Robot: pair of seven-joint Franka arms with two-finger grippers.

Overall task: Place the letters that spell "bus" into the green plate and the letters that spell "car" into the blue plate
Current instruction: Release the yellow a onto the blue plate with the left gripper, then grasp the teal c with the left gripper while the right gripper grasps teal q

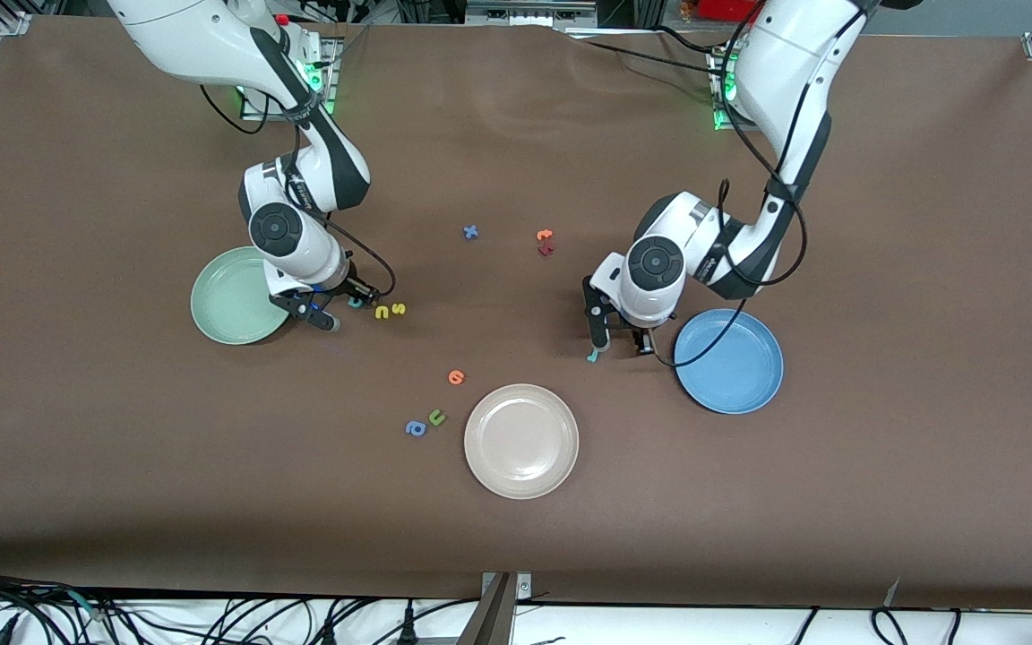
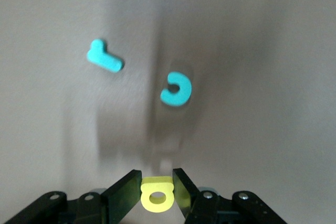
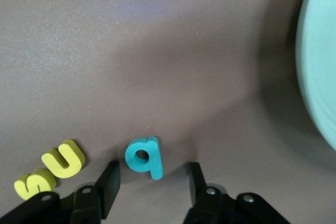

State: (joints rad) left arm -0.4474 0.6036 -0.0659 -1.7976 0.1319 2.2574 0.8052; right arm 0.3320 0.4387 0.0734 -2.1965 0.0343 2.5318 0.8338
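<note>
My left gripper (image 2: 157,174) is shut on the yellow "a" (image 2: 157,195), held a little above the table beside the blue plate (image 1: 729,360). Below it lie the teal "r" (image 2: 105,57) and the teal "c" (image 2: 177,89). In the front view the left gripper (image 1: 622,345) hides the "a". My right gripper (image 3: 153,164) is low next to the green plate (image 1: 229,296), open, with the teal "b" (image 3: 143,157) between its fingers but apart from both. The yellow "u" (image 3: 64,158) and yellow "s" (image 3: 35,182) lie just beside it.
A beige plate (image 1: 521,440) sits nearer the front camera, midway along the table. A green "u" (image 1: 436,417), a blue "a" (image 1: 415,428) and an orange letter (image 1: 456,377) lie beside it. A blue letter (image 1: 471,232) and two reddish letters (image 1: 545,242) lie farther back.
</note>
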